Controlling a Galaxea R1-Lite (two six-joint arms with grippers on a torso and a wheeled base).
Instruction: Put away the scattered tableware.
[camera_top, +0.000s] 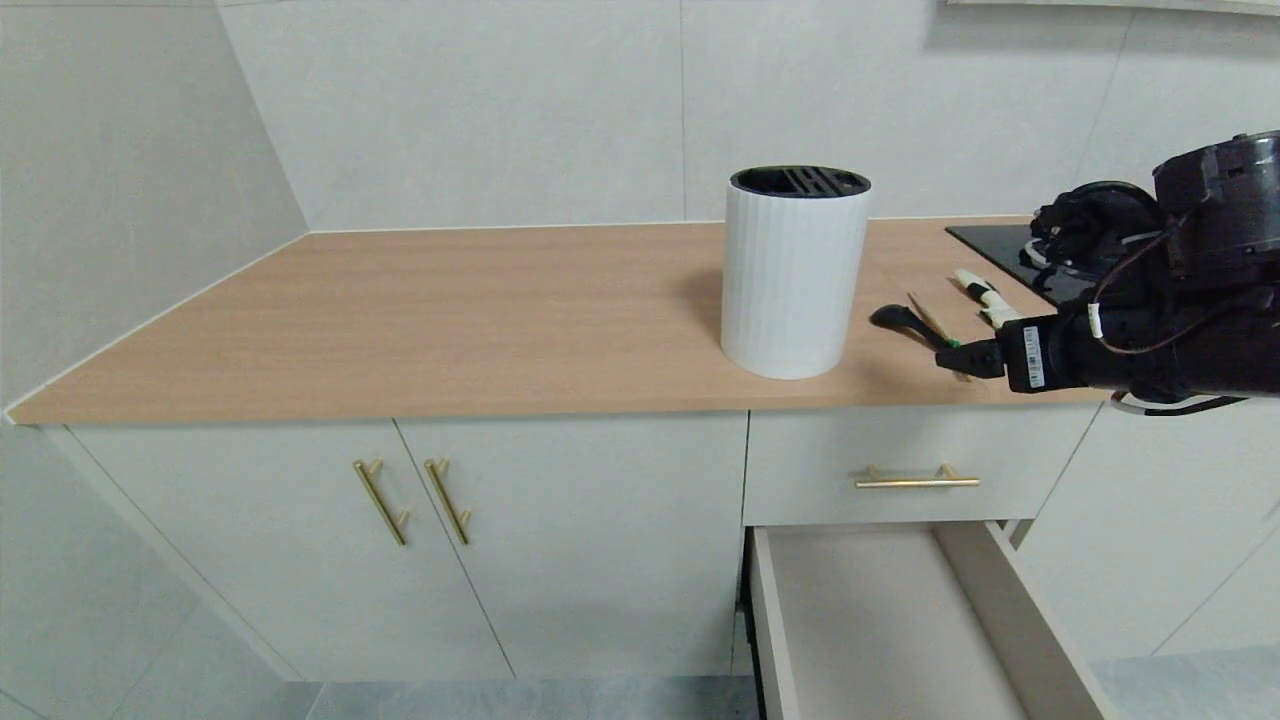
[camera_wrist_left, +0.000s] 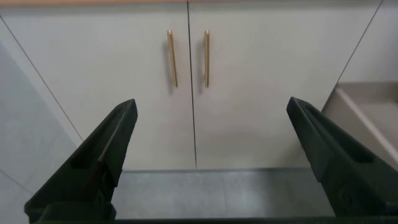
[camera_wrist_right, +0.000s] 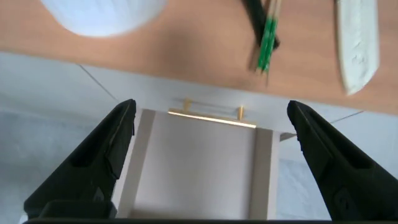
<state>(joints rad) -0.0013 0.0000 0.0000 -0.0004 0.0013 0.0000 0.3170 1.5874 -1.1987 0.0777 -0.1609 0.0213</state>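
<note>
Light: bright, even, diffuse, from overhead; wall (camera_top: 480, 110) w/o hotspots.
Shadows: soft, faint patches on countertop (camera_top: 450, 310) either side of white holder (camera_top: 795, 290) base; dim band on wall at top right.
Glare: slight sheen on black cooktop (camera_top: 990, 245); small glints on gold drawer handle (camera_top: 917, 481).
Open drawer (camera_top: 870, 620): interior evenly lit.
Left gripper (camera_wrist_left: 210, 104) fingers (camera_wrist_left: 99, 168), right gripper (camera_wrist_right: 210, 104) fingers (camera_wrist_right: 336, 168): near-silhouette vs pale bkgd.
Distortion: cabinet doors (camera_top: 300, 540) lean inward twd bottom centre of head view.

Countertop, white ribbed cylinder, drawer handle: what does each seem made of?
Tan flat countertop: wood or wood-look laminate, matt, faint grain lines. White ribbed cylindrical holder: plastic or ceramic, unclear; even matt surface. Slim gold bar drawer handle: likely brushed metal, soft sheen.
</note>
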